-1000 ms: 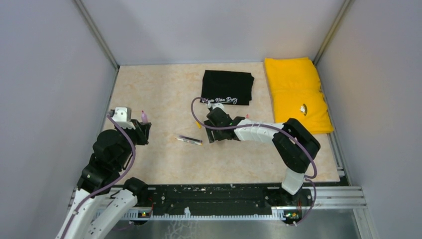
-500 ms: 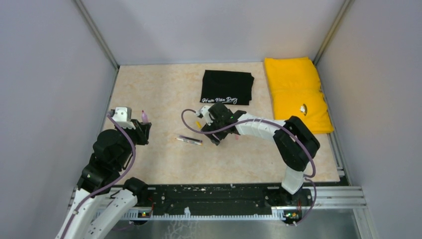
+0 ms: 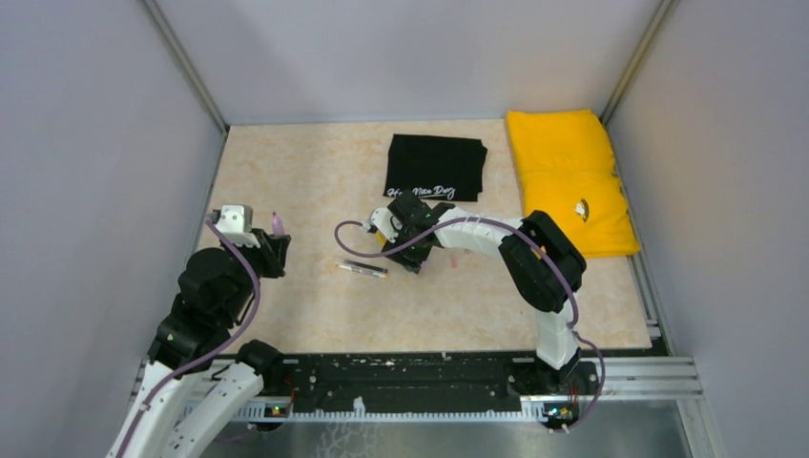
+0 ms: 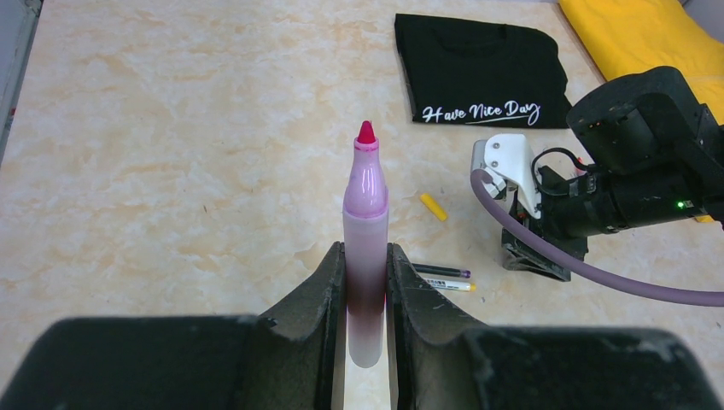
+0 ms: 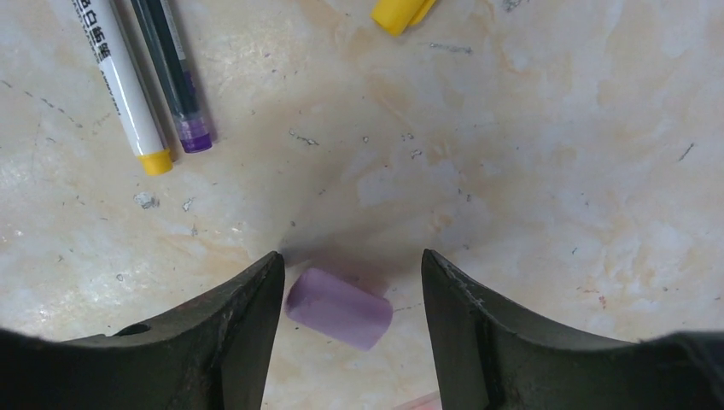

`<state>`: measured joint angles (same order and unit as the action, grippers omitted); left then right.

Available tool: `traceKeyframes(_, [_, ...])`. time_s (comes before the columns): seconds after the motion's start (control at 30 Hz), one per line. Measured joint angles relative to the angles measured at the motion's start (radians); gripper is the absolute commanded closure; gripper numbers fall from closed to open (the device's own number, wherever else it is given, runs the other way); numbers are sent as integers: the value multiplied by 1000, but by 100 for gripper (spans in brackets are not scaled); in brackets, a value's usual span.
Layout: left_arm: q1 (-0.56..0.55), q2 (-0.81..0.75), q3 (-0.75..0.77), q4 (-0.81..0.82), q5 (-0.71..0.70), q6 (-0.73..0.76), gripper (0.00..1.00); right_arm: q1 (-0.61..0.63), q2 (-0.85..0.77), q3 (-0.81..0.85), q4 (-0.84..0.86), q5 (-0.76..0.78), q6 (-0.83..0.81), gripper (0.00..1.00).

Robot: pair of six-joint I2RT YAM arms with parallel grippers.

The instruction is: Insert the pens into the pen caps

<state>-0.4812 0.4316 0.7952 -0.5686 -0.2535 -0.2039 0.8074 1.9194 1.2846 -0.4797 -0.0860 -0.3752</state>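
Purple cap (image 5: 339, 308) now sits between spread fingers (image 5: 243, 329) of the right gripper (image 5: 350, 278), shifted left; left gripper (image 4: 365, 266) still clamps pink pen (image 4: 366, 205).

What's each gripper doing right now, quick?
Left gripper: closed on the pink pen, tip pointing up.
Right gripper: open, straddling the purple cap, not gripping it.

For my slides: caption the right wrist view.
Open right end effector straddles a purple cap on the table; a white pen, a dark pen and a yellow cap lie beyond.
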Motion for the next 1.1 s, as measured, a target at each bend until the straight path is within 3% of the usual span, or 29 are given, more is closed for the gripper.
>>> traceKeyframes(0.57, [0,0,-2,0,0,0,100,0,-3,-2,-37,-56,68,35])
traceKeyframes(1.1, [0,0,-3,0,0,0,100,0,-93,-107,-87,-12,254,34])
